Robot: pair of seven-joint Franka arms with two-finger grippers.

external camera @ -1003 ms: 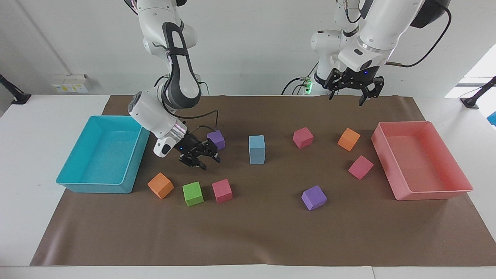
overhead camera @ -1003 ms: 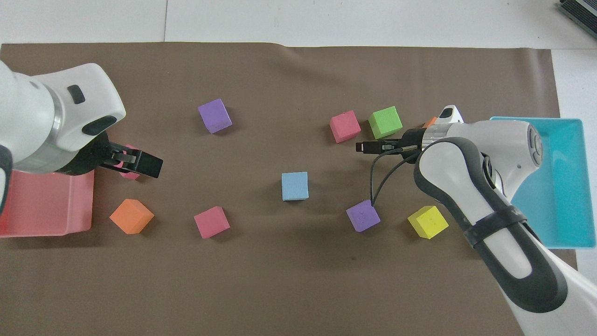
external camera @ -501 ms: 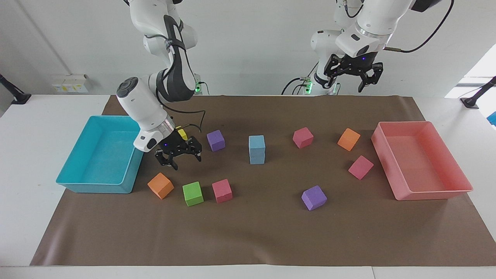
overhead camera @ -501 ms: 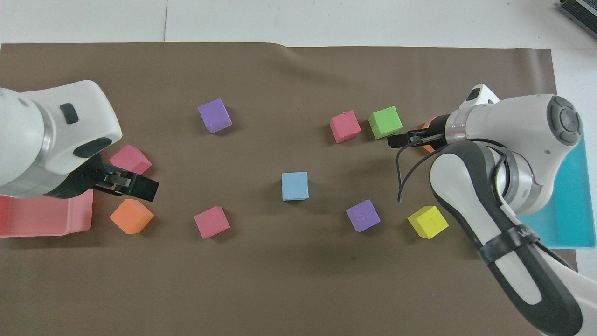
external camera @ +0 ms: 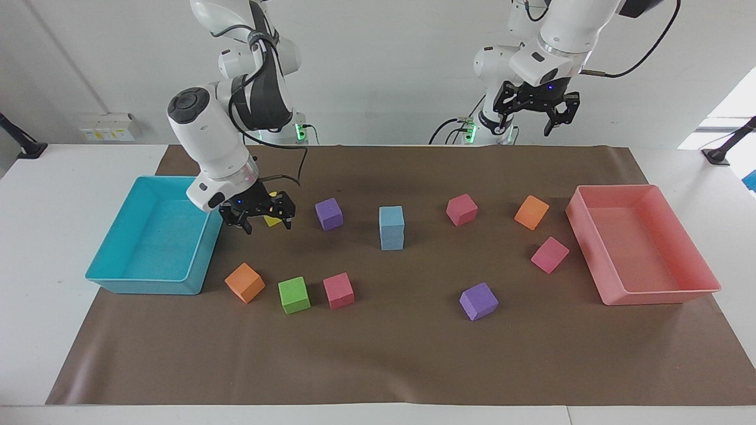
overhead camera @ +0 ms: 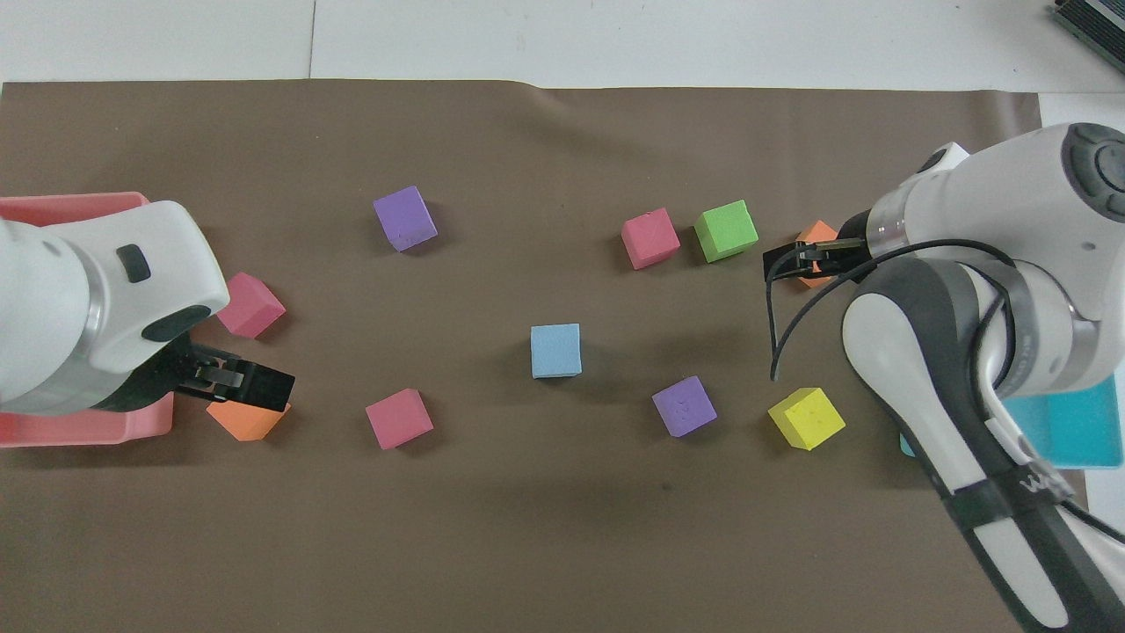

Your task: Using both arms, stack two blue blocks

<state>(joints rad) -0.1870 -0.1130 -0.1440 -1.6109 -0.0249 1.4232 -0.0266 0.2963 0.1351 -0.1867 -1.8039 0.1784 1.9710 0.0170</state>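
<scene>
Two stacked blue blocks [external camera: 391, 228]

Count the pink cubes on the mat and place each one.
3. One pink cube sits beside the green cube; another near the blue stack; a third near the pink tray. None looks hidden.

So the 2 blocks [external camera: 391, 228] sit stacked 1 on the other mid-mat [external camera: 378, 366], with loose cubes scattered on every side. 1 tray [external camera: 147, 286] sits at the right arm's end of the table, another tray [external camera: 661, 295] at the left arm's end. 3 cubes [external camera: 294, 294] line up farther from the robots than the stack.
</scene>
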